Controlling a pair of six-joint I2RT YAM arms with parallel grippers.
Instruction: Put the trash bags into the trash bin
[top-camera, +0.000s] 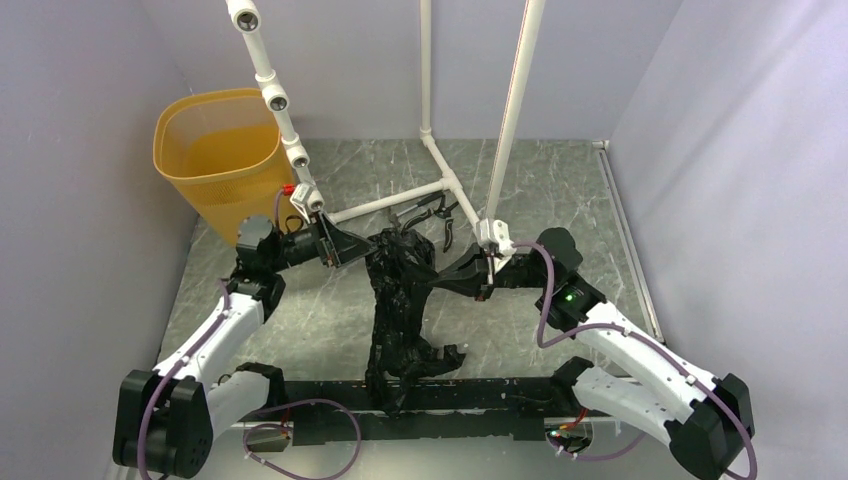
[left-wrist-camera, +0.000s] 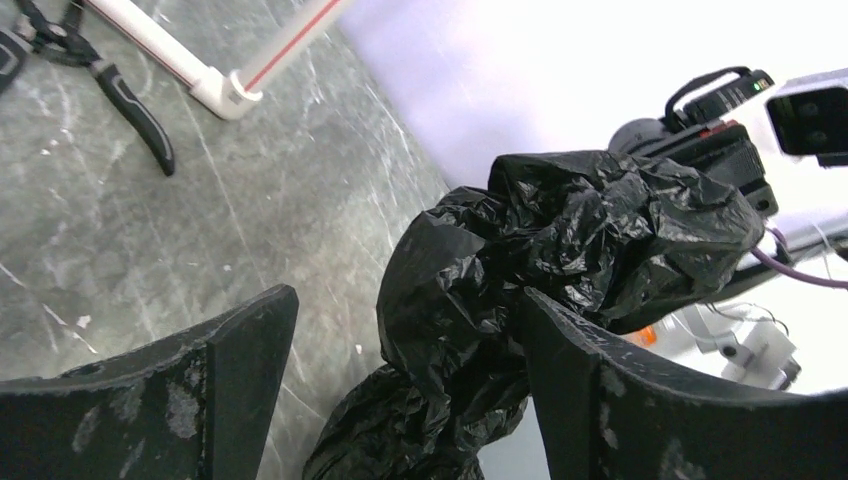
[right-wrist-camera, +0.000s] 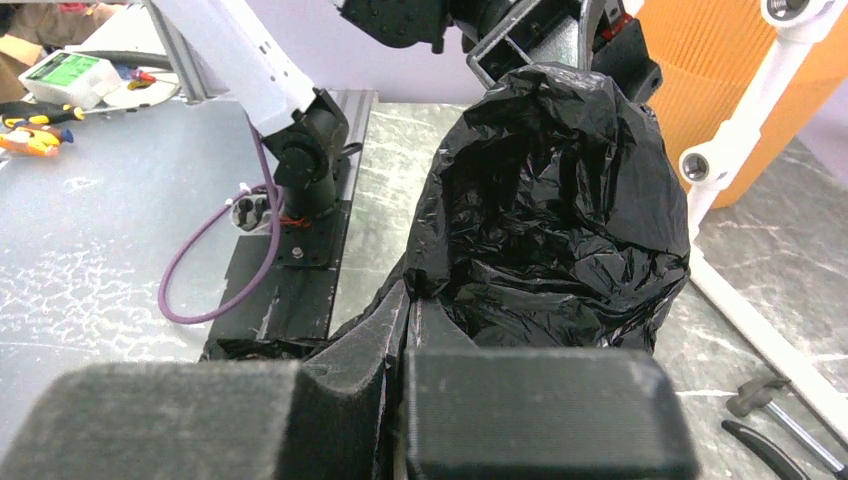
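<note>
While right pincer (right-wrist-camera: 405, 322) grips bag (top-camera: 400, 300), open bin (top-camera: 226, 200) stands well apart.

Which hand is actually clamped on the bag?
The right hand, shut on the trash bag. The left hand is open, the bag sitting unclamped in its gap.

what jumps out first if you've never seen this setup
A crinkled black trash bag hangs mid-table between the two arms. The right gripper is pinched shut on its top, while the left gripper sits open beside it. After that, the eye goes to the bright orange bin standing at the far left corner, with no bag in it yet.
</note>
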